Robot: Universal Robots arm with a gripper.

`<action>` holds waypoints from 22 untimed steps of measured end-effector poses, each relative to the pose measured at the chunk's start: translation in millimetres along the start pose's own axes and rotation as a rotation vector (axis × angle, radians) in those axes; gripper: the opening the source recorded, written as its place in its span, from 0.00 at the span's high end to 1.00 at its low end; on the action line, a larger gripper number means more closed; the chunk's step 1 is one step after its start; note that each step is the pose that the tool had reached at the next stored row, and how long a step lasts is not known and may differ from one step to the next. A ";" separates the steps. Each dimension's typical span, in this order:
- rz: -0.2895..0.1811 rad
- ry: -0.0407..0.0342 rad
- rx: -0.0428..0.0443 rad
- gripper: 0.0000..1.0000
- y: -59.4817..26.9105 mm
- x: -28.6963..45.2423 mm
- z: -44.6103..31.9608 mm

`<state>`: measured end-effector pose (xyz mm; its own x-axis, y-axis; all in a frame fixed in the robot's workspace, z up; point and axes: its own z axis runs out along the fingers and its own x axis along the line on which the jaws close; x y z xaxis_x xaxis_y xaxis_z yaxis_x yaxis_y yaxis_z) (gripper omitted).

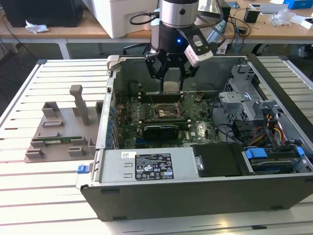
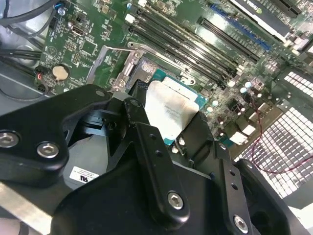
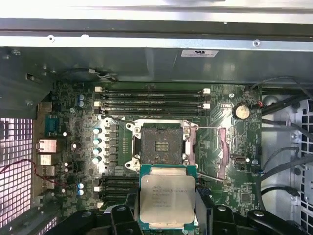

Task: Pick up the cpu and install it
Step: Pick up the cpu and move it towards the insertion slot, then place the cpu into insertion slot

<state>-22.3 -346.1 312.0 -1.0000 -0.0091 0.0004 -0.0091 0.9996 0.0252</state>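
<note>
Cpu [image 3: 167, 198] was pinched flat in the gripper [image 1: 172, 78], hovering over the motherboard [image 3: 68, 161]. Open socket [image 3: 160, 145] sat just past it toward the memory slots [image 3: 152, 98], not quite lined up.

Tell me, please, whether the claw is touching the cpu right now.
Touching. In the first wrist view the claw clamps the cpu by two opposite edges, with no gap showing.

No print is legible. In the exterior view a black printed label [image 1: 154, 166] sits on the power supply [image 1: 111, 171], lower middle of the frame. In the first wrist view faint lines of print cross the top of the cpu [image 3: 167, 198].
</note>
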 end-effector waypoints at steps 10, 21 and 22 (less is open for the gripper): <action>-0.001 0.0001 0.0026 0.46 1.2 -0.7 8.9; 0.001 0.0000 0.0051 0.46 1.3 -0.7 8.9; 0.020 -0.0003 0.0086 0.46 1.2 -0.7 8.9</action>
<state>-21.6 -344.6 303.1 -0.9999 0.0106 0.0005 0.0106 0.9998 0.0166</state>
